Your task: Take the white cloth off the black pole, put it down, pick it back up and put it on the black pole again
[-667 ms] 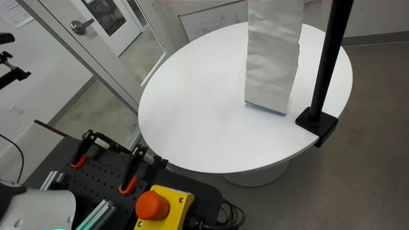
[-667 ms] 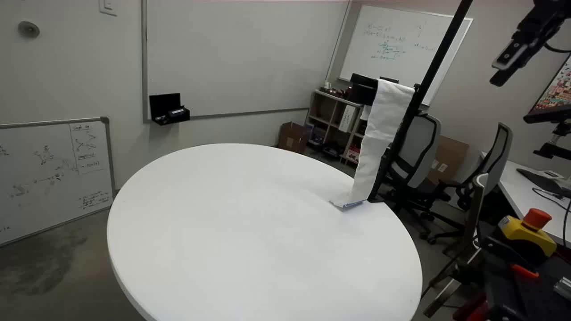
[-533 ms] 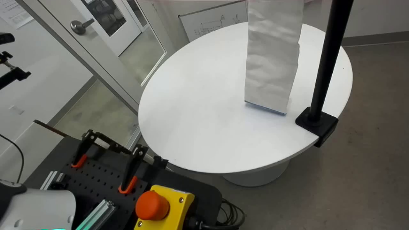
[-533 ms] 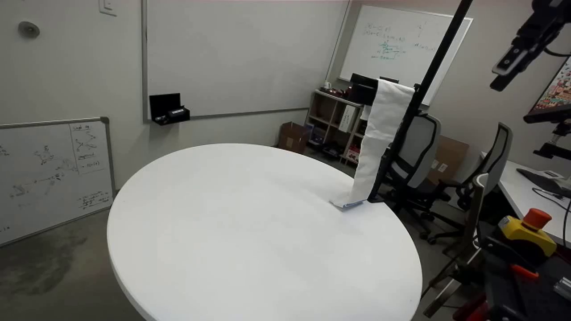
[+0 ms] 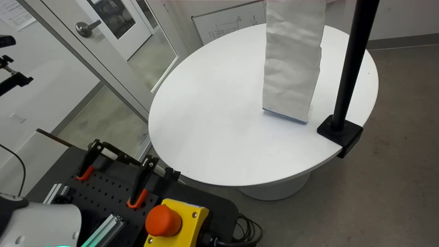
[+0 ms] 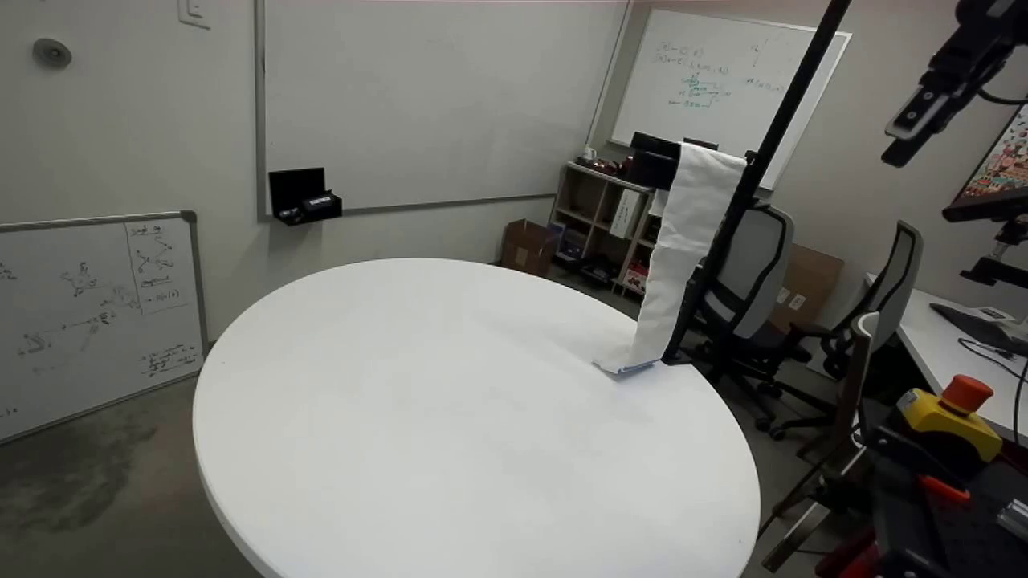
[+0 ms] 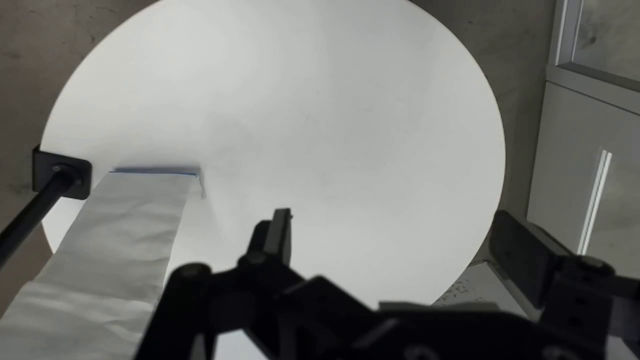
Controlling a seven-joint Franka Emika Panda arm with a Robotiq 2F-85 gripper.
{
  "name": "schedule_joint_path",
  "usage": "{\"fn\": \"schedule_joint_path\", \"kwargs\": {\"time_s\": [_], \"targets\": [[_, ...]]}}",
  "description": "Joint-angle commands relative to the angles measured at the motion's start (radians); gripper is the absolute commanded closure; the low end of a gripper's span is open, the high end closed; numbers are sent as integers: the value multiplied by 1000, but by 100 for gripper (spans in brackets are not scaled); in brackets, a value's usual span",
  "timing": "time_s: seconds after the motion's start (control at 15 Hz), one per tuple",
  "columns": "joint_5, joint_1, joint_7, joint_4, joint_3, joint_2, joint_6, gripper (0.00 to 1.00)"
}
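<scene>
The white cloth point(image 5: 293, 65) hangs as a long creased strip beside the black pole point(image 5: 355, 58). In an exterior view the cloth point(image 6: 691, 241) is folded over at its top next to a small bracket on the pole point(image 6: 792, 104). Its lower end with the bluish edge reaches down to the tabletop. My gripper point(image 6: 898, 138) is up at the right there, apart from cloth and pole. In the wrist view my gripper point(image 7: 392, 217) is open with nothing between its fingers; the cloth point(image 7: 120, 235) and pole point(image 7: 30, 220) lie to its left.
The round white table point(image 5: 212, 137) carries the pole's clamped black base point(image 5: 343, 133) at its edge. A black pegboard cart with clamps and a yellow emergency-stop box point(image 5: 185, 223) stands nearby. Office chairs point(image 6: 751, 273) are behind the pole. A glass door is beside the table.
My gripper has dropped slightly in the exterior view, mostly in the earlier part, and its fingers have tilted a little. The cloth and the pole have not moved.
</scene>
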Motion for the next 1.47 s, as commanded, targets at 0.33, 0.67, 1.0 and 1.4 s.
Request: {"fn": "schedule_joint_path", "kwargs": {"time_s": [0.33,0.67,1.0,1.4], "targets": [[12,-13,-10,2,13,2,-3,0],[12,-13,-10,2,13,2,-3,0],[-14,-27,-6,69,23,85,92,0],[-124,-83,-1,124,43,250,336,0]]}}
